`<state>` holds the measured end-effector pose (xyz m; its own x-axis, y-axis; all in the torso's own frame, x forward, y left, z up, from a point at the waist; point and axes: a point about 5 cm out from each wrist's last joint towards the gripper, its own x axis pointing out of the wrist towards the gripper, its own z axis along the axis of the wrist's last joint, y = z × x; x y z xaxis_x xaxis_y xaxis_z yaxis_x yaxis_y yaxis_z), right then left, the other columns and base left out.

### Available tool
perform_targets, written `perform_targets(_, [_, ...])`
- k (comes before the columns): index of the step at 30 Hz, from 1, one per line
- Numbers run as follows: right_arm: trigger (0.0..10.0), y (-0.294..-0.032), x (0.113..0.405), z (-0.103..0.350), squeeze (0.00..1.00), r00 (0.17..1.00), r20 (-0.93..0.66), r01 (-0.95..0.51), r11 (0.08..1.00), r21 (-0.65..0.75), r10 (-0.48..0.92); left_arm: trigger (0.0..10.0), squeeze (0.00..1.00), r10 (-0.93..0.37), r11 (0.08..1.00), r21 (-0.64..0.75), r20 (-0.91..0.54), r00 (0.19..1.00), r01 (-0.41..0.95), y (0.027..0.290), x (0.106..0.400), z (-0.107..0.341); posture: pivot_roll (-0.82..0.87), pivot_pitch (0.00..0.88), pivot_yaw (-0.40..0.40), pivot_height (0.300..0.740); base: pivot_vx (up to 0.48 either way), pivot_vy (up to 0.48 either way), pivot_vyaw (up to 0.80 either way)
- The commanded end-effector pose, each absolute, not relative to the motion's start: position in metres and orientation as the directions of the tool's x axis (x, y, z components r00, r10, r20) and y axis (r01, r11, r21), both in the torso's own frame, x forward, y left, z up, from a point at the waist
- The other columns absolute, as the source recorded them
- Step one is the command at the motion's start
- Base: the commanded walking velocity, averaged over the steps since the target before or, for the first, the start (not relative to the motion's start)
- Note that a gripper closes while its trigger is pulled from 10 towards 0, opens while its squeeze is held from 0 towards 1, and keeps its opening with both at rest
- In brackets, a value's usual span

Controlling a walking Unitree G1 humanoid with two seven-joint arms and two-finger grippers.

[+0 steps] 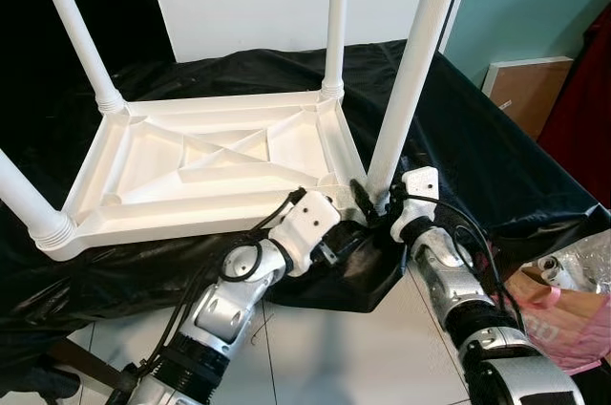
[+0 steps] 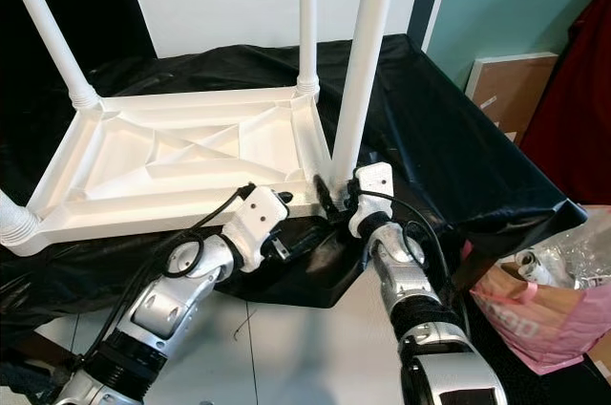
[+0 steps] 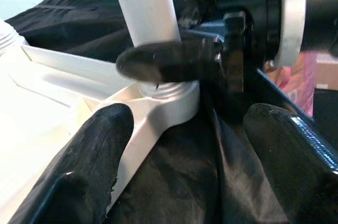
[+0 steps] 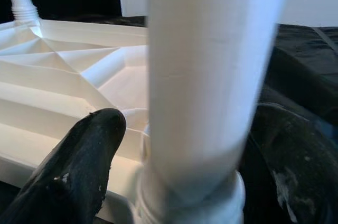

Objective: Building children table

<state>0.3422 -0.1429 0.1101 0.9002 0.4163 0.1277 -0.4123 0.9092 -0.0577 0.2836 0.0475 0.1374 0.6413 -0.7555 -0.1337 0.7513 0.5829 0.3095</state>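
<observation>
Children's table [image 1: 205, 166] lay upside down on a desk draped in black cloth [image 1: 496, 166], 4 white legs up. Right hand [image 1: 370, 202] stood open around the nearest leg [image 1: 409, 71] at its base; the right wrist view showed its fingers [image 4: 79, 174] flanking that leg. Left hand [image 3: 185, 171] hung open beside that corner. A pink bag [image 1: 563, 314] of clear plastic sat right of the table.

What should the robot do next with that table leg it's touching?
Probably keep twisting the near-corner leg tighter. The right gripper straddles its base at the socket of the upside-down tabletop, while the left gripper waits open beside that corner.
</observation>
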Motion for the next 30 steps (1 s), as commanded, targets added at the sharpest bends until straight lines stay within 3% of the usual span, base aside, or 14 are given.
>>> perform_targets(1, [10.0, -0.146, 0.342, 0.109, 0.0, 0.881, 0.105, -0.456, 0.887, -0.069, 0.461, 10.0, 0.0, -0.754, 0.578, 0.338, -0.125, 0.645, 0.742, 0.046, 0.281, 0.14, 0.0, 0.047, -0.024, 0.74, 0.0, 0.0, 0.0])
perform_targets(16, [10.0, -0.141, 0.359, 0.124, 0.0, 0.815, 0.036, -0.57, 0.81, -0.137, 0.579, 10.0, 0.0, -0.797, 0.531, 0.329, -0.118, 0.592, 0.781, 0.048, 0.269, 0.144, 0.02, 0.067, -0.016, 0.74, 0.0, 0.0, 0.0])
perform_targets(17, [2.5, -0.14, 0.359, 0.124, 0.0, 0.81, 0.03, -0.577, 0.805, -0.139, 0.586, 10.0, 0.0, -0.799, 0.532, 0.314, -0.121, 0.589, 0.787, 0.048, 0.269, 0.143, 0.02, 0.063, -0.023, 0.74, 0.0, 0.0, 0.0])
perform_targets(18, [0.0, -0.14, 0.359, 0.122, 0.0, 0.809, 0.024, -0.58, 0.804, -0.134, 0.588, 10.0, 0.0, -0.797, 0.538, 0.307, -0.118, 0.592, 0.785, 0.049, 0.27, 0.144, 0.03, 0.06, -0.028, 0.74, 0.0, 0.0, 0.0])
perform_targets(27, [0.0, -0.142, 0.356, 0.112, 0.0, 0.81, -0.001, -0.584, 0.806, -0.097, 0.587, 10.0, 0.0, -0.785, 0.562, 0.276, -0.119, 0.608, 0.779, 0.054, 0.27, 0.145, 0.04, 0.052, -0.037, 0.74, 0.0, 0.0, 0.0])
perform_targets(28, [4.7, -0.143, 0.355, 0.111, 0.0, 0.815, -0.006, -0.578, 0.811, -0.092, 0.58, 10.0, 0.0, -0.783, 0.566, 0.27, -0.12, 0.61, 0.779, 0.054, 0.27, 0.144, 0.04, 0.048, -0.038, 0.74, 0.0, 0.0, 0.0])
perform_targets(29, [4.7, -0.143, 0.355, 0.111, 0.0, 0.815, -0.006, -0.578, 0.811, -0.092, 0.58, 10.0, 0.0, -0.783, 0.566, 0.27, -0.12, 0.61, 0.779, 0.054, 0.27, 0.144, 0.04, 0.048, -0.038, 0.74, 0.0, 0.0, 0.0])
perform_targets(30, [10.0, -0.144, 0.355, 0.109, 0.0, 0.821, -0.007, -0.569, 0.818, -0.087, 0.571, 10.0, 0.0, -0.781, 0.568, 0.273, -0.12, 0.613, 0.777, 0.054, 0.27, 0.143, 0.04, 0.047, -0.038, 0.74, 0.0, 0.0, 0.0])
